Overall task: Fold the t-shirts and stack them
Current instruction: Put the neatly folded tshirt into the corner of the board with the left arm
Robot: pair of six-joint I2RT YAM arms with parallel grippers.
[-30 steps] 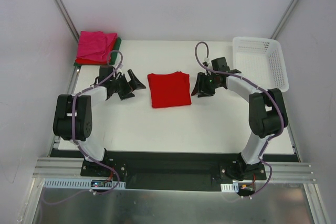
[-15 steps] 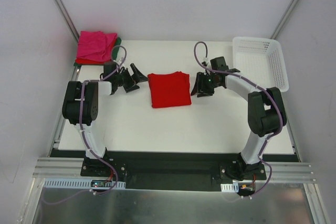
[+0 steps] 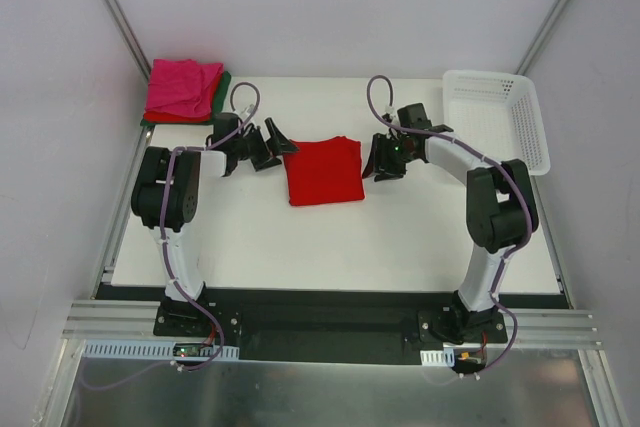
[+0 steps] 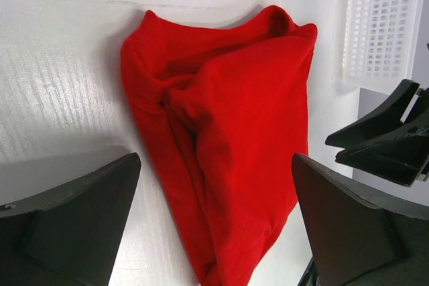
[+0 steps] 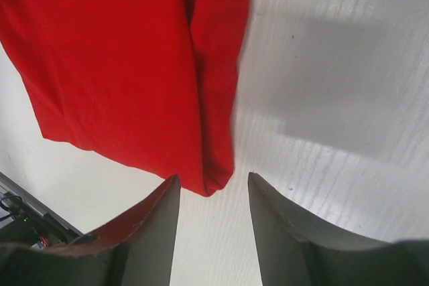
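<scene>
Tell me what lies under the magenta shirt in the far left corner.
A red layer and a dark green edge peek out beneath the magenta shirt; their extent is covered.

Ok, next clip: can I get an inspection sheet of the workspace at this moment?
Surface: white table, no marks seen.
Job's things: red t-shirt folded at the centre; stack at the far left corner, magenta on top, red and dark green edges under it.
Clutter: white basket at the far right corner, nothing seen inside.
Tools: left tool wide open beside the shirt's left edge; right tool open at its right edge; neither holds cloth.
Cables: purple cables loop above both wrists, off the cloth.
Surroundings: white walls; metal rail at the near edge.
</scene>
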